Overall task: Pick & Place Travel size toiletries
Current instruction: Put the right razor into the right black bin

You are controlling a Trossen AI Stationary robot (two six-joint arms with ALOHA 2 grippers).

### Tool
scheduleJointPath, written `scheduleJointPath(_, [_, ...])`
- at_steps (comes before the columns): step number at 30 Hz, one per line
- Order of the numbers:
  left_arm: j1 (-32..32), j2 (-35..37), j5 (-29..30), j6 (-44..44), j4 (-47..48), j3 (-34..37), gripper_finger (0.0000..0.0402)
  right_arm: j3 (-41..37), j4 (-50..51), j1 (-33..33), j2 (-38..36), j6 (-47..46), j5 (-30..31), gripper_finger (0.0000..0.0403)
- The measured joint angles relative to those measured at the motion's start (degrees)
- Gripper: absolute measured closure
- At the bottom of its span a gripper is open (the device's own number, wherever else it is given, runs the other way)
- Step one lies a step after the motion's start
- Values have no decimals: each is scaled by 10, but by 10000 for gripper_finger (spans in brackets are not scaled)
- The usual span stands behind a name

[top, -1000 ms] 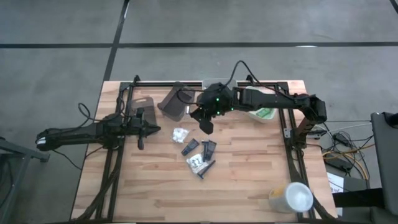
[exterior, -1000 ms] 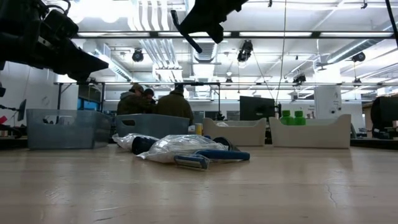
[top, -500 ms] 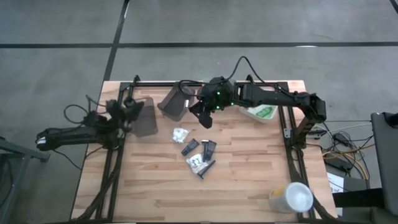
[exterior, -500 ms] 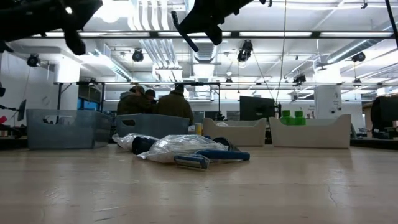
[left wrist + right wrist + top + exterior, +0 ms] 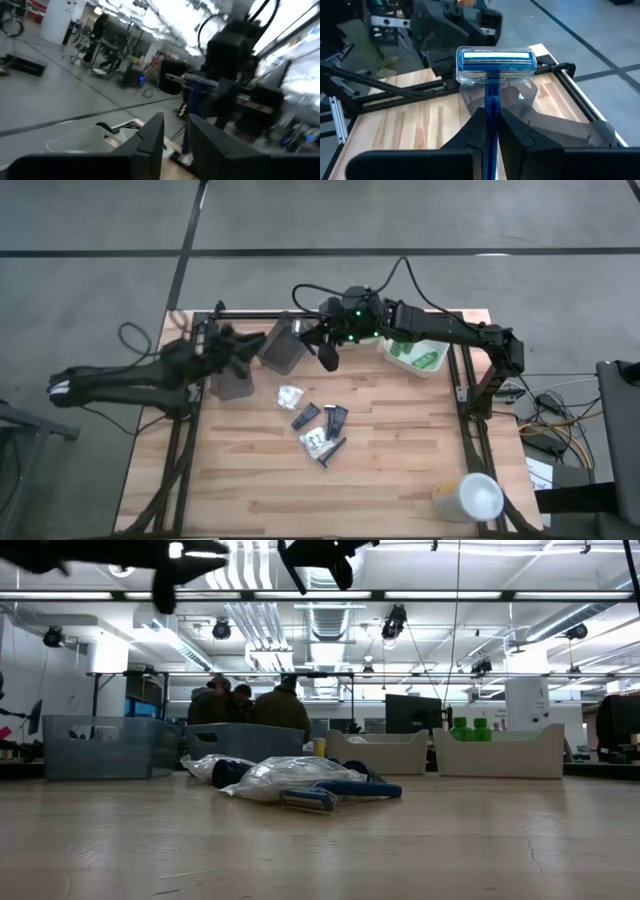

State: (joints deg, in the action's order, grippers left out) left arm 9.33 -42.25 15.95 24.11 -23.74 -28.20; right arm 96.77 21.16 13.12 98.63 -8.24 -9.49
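Observation:
My right gripper is shut on a blue razor with a clear cap. It hangs high over the far part of the table, beside a brown-grey tray. My left gripper is open and empty, raised above a dark grey tray at the far left. Other toiletries lie flat mid-table: a white packet, dark flat tubes, another packet. In the low view they form one pile, and both grippers show only at the top edge. My right gripper pinches the razor's blue handle between its two fingers, which lie along the handle. The capped head sticks out past the fingertips. The razor is lifted clear of the table, above the brown-grey tray.
A white tray with green items stands at the far right. A big white cup stands at the near right corner. Black frame rails run along the table's left and right sides. Bare wood lies toward the near edge. People stand in the room behind.
My right gripper has carried the razor up and toward the far edge, from above the pile to beside the brown-grey tray. My left gripper has risen from above the table by the dark grey tray, swung back toward the left, then forward over that tray's far end.

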Motion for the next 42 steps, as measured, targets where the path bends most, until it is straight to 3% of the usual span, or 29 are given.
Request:
scheduleJointPath(6, [6, -131, -36, -70, 24, -135, 290, 5, -10, 2, 0, 3, 0, 378])
scheduleJointPath(14, [27, -204, -50, -88, 149, -267, 291, 6, -14, 2, 0, 6, 2, 378])
scheduleJointPath(20, [47, -210, -125, -90, 152, -280, 291, 11, -13, 2, -1, 13, -1, 378])
scheduleJointPath(31, [57, -185, -143, -79, 153, -269, 294, 16, -22, 2, 0, 28, -13, 373])
scheduleJointPath(42, [59, -183, -151, -82, 161, -269, 366, 15, -27, 2, 0, 30, -16, 374])
